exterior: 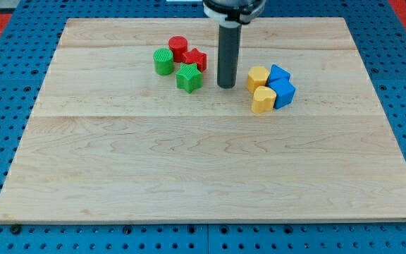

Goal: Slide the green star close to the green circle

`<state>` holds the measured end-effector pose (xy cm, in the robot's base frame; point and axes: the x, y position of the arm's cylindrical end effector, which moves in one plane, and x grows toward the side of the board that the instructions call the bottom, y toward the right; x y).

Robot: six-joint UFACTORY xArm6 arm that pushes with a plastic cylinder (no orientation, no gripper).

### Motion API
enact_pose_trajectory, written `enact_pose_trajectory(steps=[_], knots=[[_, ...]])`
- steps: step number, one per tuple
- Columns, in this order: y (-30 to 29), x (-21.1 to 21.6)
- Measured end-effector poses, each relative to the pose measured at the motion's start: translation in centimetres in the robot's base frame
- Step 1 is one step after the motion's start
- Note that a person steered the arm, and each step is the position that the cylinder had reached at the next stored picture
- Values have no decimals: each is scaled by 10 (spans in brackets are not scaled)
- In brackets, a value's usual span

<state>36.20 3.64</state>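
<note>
The green star (189,77) lies on the wooden board (203,162) in the upper middle. The green circle (163,61) stands a short way to its upper left, with a small gap between them. My tip (225,86) rests on the board just right of the green star, a small gap apart from it. The dark rod rises straight up from there to the view's top.
A red circle (178,47) and a red star (195,59) sit just above the green blocks. To the right of my tip is a cluster of two yellow blocks (258,77), (263,99) and two blue blocks (279,73), (284,92).
</note>
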Motion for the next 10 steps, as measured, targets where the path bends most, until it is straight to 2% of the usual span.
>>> enact_pose_trajectory(steps=[1,2,3,4,5,6,8,10], knots=[[-44,-20],[-47,-27],[21,10],[23,25],[-1,9],[-5,12],[-63,12],[-73,20]])
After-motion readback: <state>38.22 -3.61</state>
